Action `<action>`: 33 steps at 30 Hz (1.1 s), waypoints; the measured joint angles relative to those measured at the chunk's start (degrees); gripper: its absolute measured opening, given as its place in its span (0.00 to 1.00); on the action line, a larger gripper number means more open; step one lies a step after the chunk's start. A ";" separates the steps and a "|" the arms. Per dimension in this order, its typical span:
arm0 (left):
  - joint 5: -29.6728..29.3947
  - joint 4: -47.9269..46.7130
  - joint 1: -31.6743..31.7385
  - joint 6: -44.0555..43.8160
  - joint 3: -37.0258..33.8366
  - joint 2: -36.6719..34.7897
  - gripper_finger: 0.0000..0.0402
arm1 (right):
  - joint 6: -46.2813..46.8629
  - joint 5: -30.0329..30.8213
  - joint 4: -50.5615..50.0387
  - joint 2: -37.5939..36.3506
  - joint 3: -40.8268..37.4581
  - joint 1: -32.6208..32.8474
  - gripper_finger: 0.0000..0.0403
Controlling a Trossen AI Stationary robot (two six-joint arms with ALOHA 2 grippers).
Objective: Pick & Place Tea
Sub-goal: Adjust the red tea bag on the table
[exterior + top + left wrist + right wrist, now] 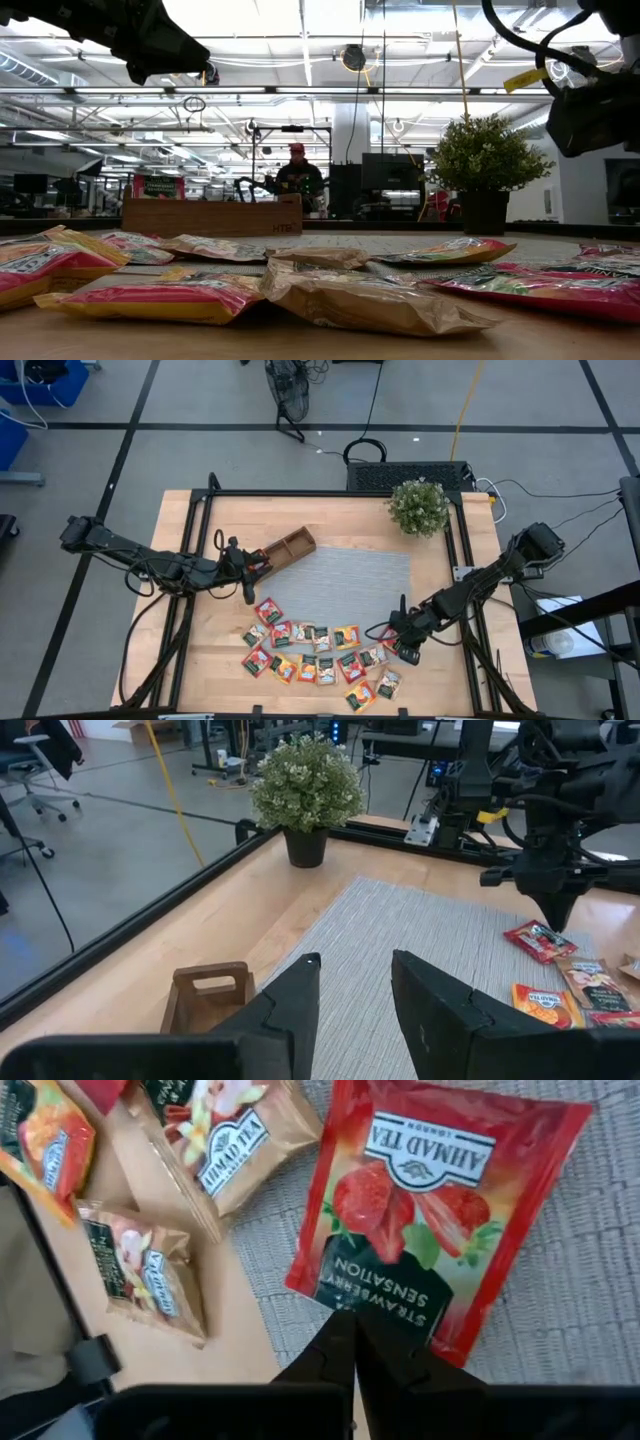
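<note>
Several tea sachets [315, 655], red, orange and brown, lie flat on the wood along the table's near edge, just in front of the grey mat [345, 585]. The brown wooden tray [285, 550] sits at the mat's far left corner. My right gripper [405, 647] points down at the right end of the pile, shut on a red strawberry sachet [420, 1220]. My left gripper [355, 990] is open and holds nothing; it hovers beside the tray [208, 995], over the mat's left edge. My right gripper comes from above, pointing down, and its shut fingertips [340, 1330] meet the red sachet at its dark label strip [385, 1285], close to one edge. The fingers hide whether foil is pinched between them. The sachet lies flat, wholly on the mat.
A potted plant [418, 507] stands at the table's far right corner. Black rails [455, 550] run along the table's sides. Brown and orange sachets [150, 1270] lie close beside the red one. A person [298, 175] is in the room beyond the table.
</note>
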 joint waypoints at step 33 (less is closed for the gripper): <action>0.00 0.02 0.01 0.00 0.00 0.00 0.33 | -10.05 2.16 14.31 -0.33 0.00 -1.17 0.00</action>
